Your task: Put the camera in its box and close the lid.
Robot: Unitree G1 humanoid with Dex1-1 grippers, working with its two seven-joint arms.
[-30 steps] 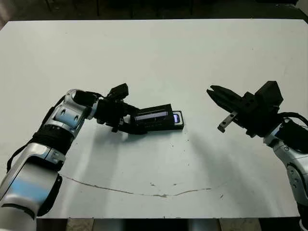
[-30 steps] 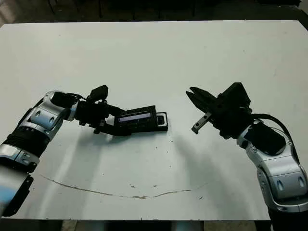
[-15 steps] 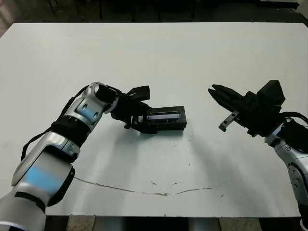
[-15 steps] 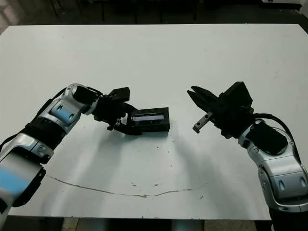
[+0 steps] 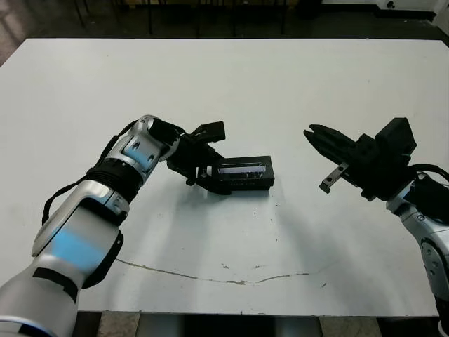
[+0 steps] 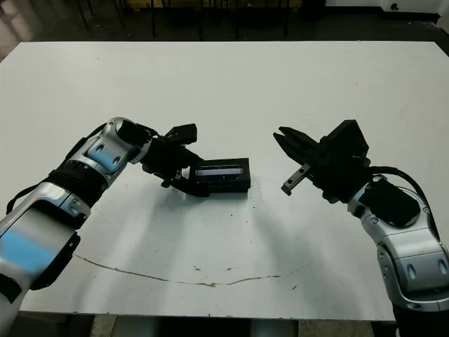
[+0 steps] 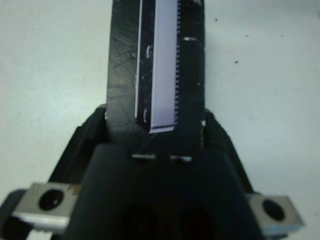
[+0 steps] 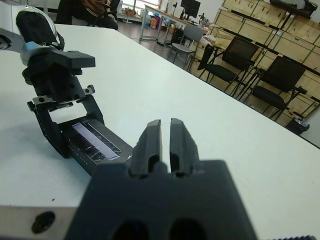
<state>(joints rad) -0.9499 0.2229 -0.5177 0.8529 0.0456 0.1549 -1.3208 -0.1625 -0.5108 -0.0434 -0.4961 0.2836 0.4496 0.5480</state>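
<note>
The black lid (image 5: 244, 168), with its clear window strip along the middle, lies flat on the black box (image 5: 247, 184) near the table's centre. My left gripper (image 5: 214, 174) is shut on the lid's left end, one finger on each long side; the left wrist view shows the lid (image 7: 157, 60) running away from between those fingers (image 7: 212, 132). The camera is hidden under the lid. My right gripper (image 5: 309, 132) hovers above the table to the right of the box, shut and holding nothing, its tips pointing toward the box (image 8: 100, 150).
A thin dark line (image 5: 210, 277) crosses the white table (image 5: 231, 84) near its front edge. In the right wrist view, chairs (image 8: 227, 60), wooden crates (image 8: 280, 42) and a seated person (image 8: 92, 10) show beyond the table's far side.
My left gripper moved right with the lid, which went from tilted and offset to flat over the box. The camera's lit end is now covered. The head view shifted slightly; the right arm stayed put.
</note>
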